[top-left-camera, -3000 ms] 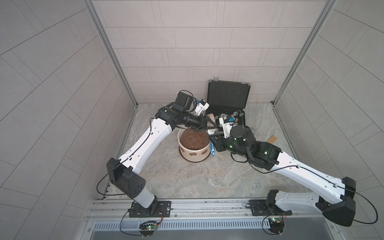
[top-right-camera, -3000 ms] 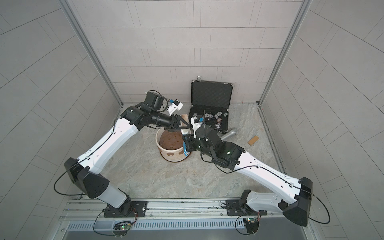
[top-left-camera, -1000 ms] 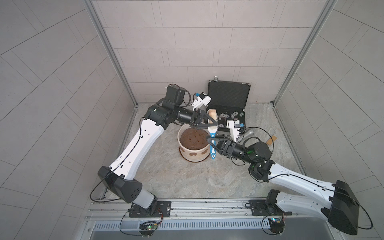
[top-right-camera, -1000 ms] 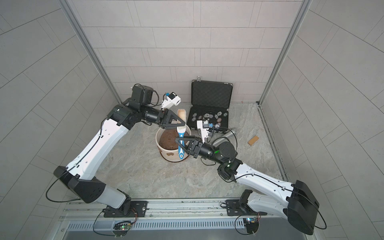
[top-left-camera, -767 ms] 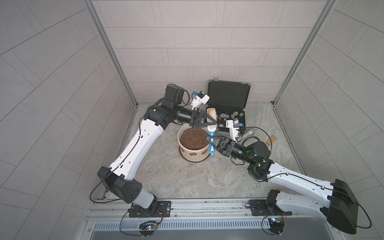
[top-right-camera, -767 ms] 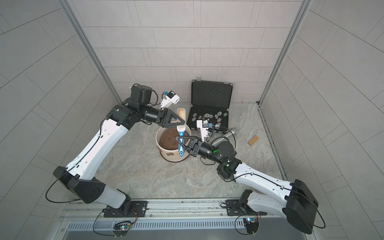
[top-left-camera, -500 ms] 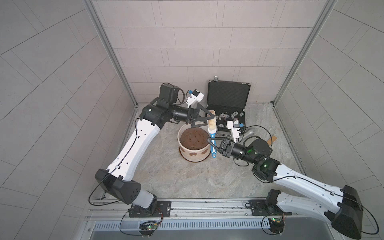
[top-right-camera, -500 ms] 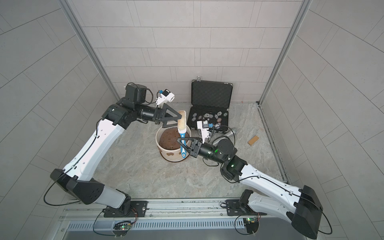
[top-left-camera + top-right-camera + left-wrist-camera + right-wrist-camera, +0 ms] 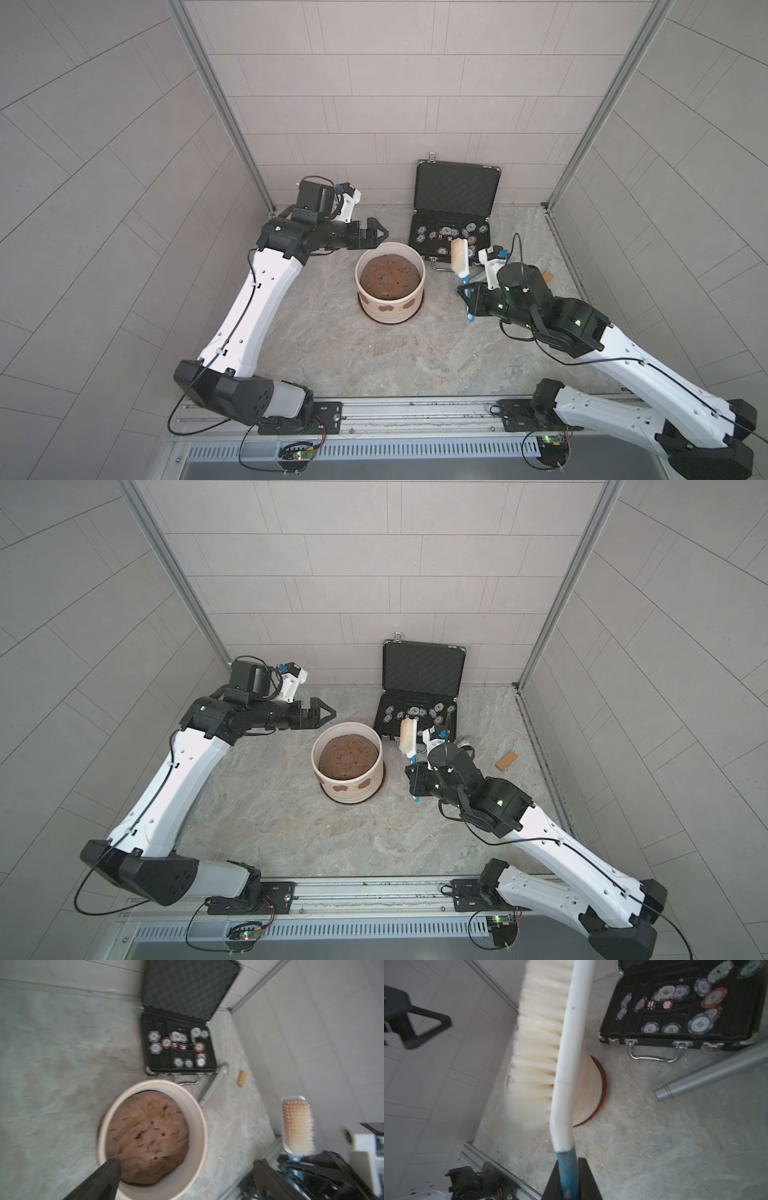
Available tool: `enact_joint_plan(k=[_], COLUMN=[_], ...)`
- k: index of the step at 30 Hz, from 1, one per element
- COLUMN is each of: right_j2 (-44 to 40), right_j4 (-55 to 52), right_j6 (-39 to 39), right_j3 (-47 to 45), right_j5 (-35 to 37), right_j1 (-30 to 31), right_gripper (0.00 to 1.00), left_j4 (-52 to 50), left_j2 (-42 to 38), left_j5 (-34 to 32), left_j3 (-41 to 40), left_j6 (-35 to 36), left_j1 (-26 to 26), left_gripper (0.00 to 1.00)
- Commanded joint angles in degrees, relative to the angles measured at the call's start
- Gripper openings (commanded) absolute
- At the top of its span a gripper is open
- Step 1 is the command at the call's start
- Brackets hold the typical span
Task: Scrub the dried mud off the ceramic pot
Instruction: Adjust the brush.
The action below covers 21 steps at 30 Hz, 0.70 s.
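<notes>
Brush [image 9: 458,257] clamped in right gripper [image 9: 468,297]; left gripper [image 9: 379,237] wide, empty.

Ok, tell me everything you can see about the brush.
The brush has a white plastic-looking back, a blue handle and dense cream bristles. The right end effector is shut on the blue handle, holding it head-up above the floor, bristles turned toward the ceramic pot, which it does not touch.

Right hand [image 9: 417,781] clamped on the blue handle of the brush [image 9: 407,732], bristle head standing up above it. Pot [image 9: 353,785] beside this hand, apart from the bristles, with two mud patches [image 9: 341,789] on its wall. Left hand [image 9: 325,713] spread wide and empty, near the pot's rim.
</notes>
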Motion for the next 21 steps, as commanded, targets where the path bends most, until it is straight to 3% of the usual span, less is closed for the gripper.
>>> enact_joint_plan(k=[1, 3, 5, 9, 11, 13, 16, 21], right_j2=[1.3, 1.9, 2.6, 6.4, 8.2, 9.3, 10.0, 13.6], right_j4=[-8.5, -9.0, -9.1, -7.6, -5.4, -2.0, 4.9, 13.8], right_j6=[-7.8, -14.6, -21.6, -29.1, -29.7, -30.9, -32.1, -27.1], right_j3=[0.6, 0.9, 2.2, 7.8, 9.7, 10.3, 10.9, 14.0], right_j5=[0.5, -1.1, -3.4, -9.9, -7.9, -2.5, 4.4, 9.0], right_j1=[0.1, 0.1, 0.1, 0.4, 1.0, 2.0, 2.5, 2.8], right_gripper=[0.0, 0.0, 0.0, 0.0, 0.0, 0.0, 0.0, 0.0], left_j4=[-3.1, -4.5, -6.4, -8.0, -4.5, 2.7, 7.5, 11.5], left_j2=[-0.6, -0.6, -0.8, -0.7, -0.7, -0.7, 1.1, 3.9], left_j5=[-12.3, -8.9, 0.1, 31.7, 43.6, 46.3, 44.6, 43.4], left_j3=[-1.7, -1.8, -1.2, -1.1, -2.5, -4.6, -5.3, -4.6], left_j6=[7.2, 9.2, 10.5, 11.5, 8.3, -2.4, -14.1, -22.7], left_j1=[0.9, 1.0, 1.0, 1.0, 1.0, 1.0, 1.0, 0.5], left_gripper=[1.0, 1.0, 1.0, 1.0, 1.0, 1.0, 1.0, 1.0])
